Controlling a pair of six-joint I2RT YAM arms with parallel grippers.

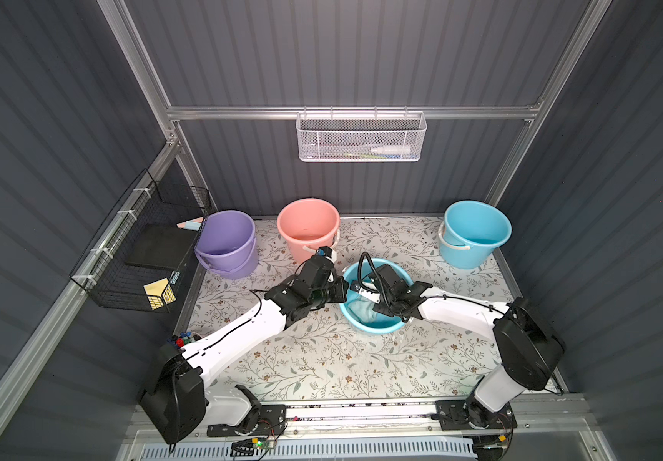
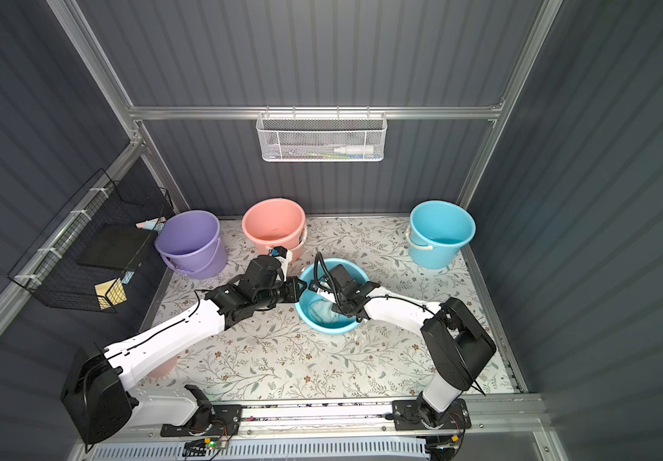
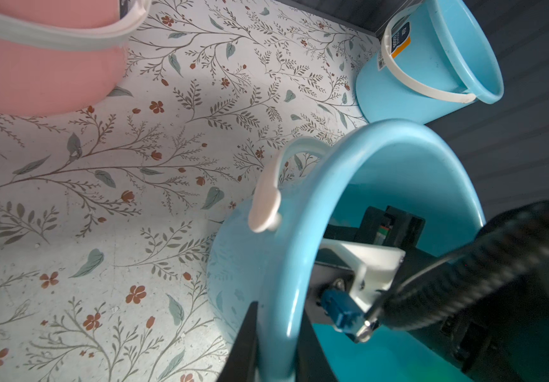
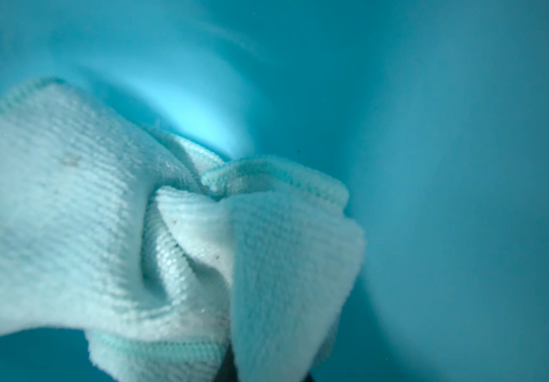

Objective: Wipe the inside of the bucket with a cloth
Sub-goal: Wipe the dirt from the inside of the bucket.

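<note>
Cloth [image 4: 68, 198] is soft, light terry stuff, bunched up right at the tips of the right gripper [image 1: 363, 299]. Its fingers are pressed together on a fold of it, deep inside the blue bucket [image 1: 373, 325]. It'll flop and drag, so I'd say grab the bunched middle. The bucket's thin, slick plastic, and it's tilted. The left gripper [image 3: 278, 330] pinches its rim, one finger inside, one outside. It probably skids without that hold.

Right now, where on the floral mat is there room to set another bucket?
Free: front of the mat, between left arm and right arm; also between the pink bucket and the upright blue bucket. Crowded: around the tipped blue bucket.
</note>
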